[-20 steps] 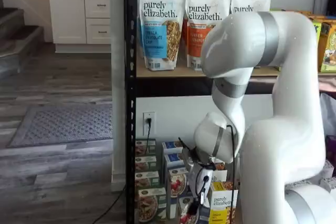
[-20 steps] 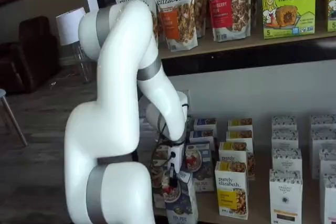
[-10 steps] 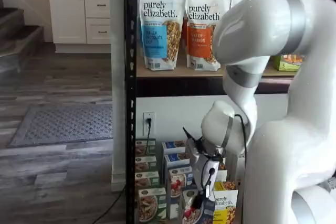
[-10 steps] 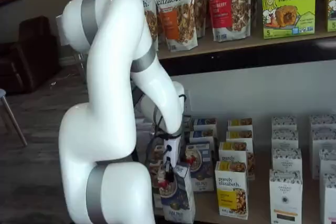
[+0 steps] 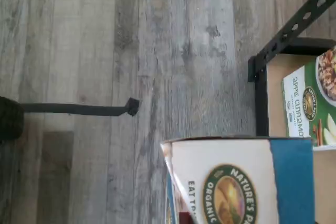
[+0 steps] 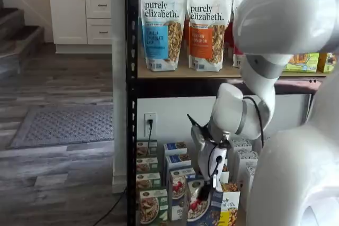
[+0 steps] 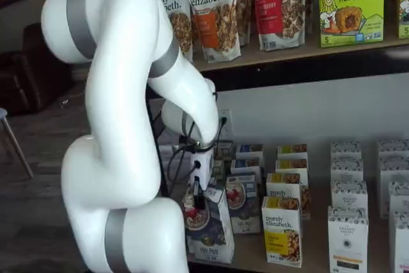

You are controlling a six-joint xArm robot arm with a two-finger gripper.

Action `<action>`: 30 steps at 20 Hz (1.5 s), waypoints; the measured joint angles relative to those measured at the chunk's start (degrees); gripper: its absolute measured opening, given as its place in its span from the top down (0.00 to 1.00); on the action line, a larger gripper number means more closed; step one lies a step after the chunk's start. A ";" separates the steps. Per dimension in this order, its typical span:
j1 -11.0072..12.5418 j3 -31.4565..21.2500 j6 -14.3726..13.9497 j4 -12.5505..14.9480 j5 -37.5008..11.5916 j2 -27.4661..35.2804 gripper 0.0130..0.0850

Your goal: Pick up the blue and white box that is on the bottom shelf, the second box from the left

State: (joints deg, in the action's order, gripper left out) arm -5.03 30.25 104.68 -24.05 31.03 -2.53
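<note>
Since a second ago the blue and white box (image 7: 208, 228) rose, tilted, off the bottom shelf (image 7: 307, 261), gripper (image 7: 197, 199) clamped on it. We read "NATURE'S" only in the wrist view.

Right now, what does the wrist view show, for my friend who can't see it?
A blue and white box fills the near part of the picture, seen close up, hanging over grey wood floor. Beside it are a black rack post and a green-trimmed box on the shelf.

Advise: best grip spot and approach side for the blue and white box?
Top edge, from above and the aisle side. The blue and white box is tall, thin and tilted, with its top and front clear of neighbours. The gripper already grips it there.
</note>
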 joint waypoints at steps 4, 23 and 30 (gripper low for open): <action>-0.03 -1.26 -4.47 4.57 2.72 -4.15 0.61; -1.05 -3.03 -18.13 18.83 19.90 -21.15 0.61; -0.53 -2.53 -17.52 17.64 26.96 -27.30 0.61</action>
State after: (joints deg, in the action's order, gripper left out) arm -5.56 27.73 87.16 -6.41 57.99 -29.84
